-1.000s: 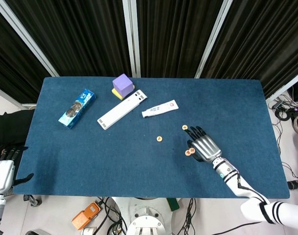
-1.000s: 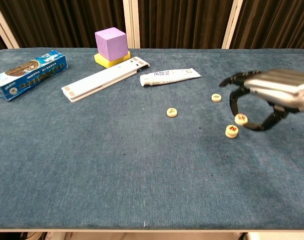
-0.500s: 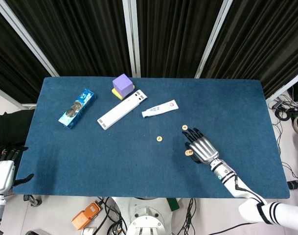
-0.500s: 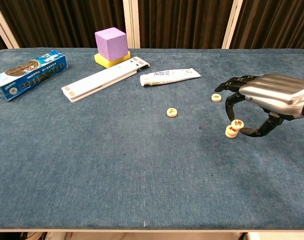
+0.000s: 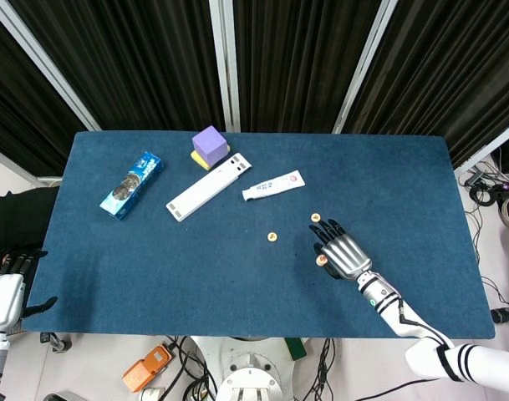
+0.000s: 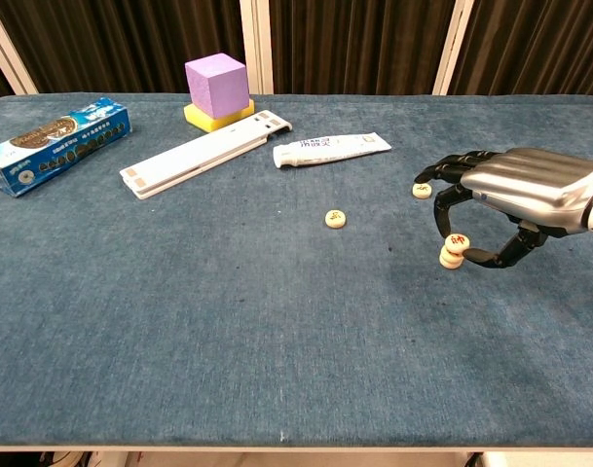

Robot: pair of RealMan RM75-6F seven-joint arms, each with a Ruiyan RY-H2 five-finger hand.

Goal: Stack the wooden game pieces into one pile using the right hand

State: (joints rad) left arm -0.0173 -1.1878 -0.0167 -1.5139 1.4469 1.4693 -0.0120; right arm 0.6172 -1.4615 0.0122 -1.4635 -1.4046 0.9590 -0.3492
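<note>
My right hand [image 6: 518,191] [image 5: 343,251] hovers low over the right part of the blue table [image 6: 228,341]. It pinches a round wooden game piece [image 6: 458,241] between thumb and a finger. That piece sits on top of a stack of two pieces, slightly off-centre; in the head view the pile [image 5: 321,260] shows at the hand's left edge. A fourth piece [image 6: 422,190] [image 5: 316,217] lies just beyond the fingertips. Another piece [image 6: 335,219] [image 5: 272,237] lies alone further left. My left hand [image 5: 5,291] hangs off the table's near left corner, holding nothing, its fingers apart.
At the back stand a purple cube [image 6: 217,84] on a yellow block [image 6: 215,117], a long white box [image 6: 204,153] and a white tube [image 6: 330,149]. A blue packet [image 6: 55,134] lies at the far left.
My right hand has carried the pinched piece down and slightly left, and it now sits on the stack of two pieces. The left hand has not moved.
</note>
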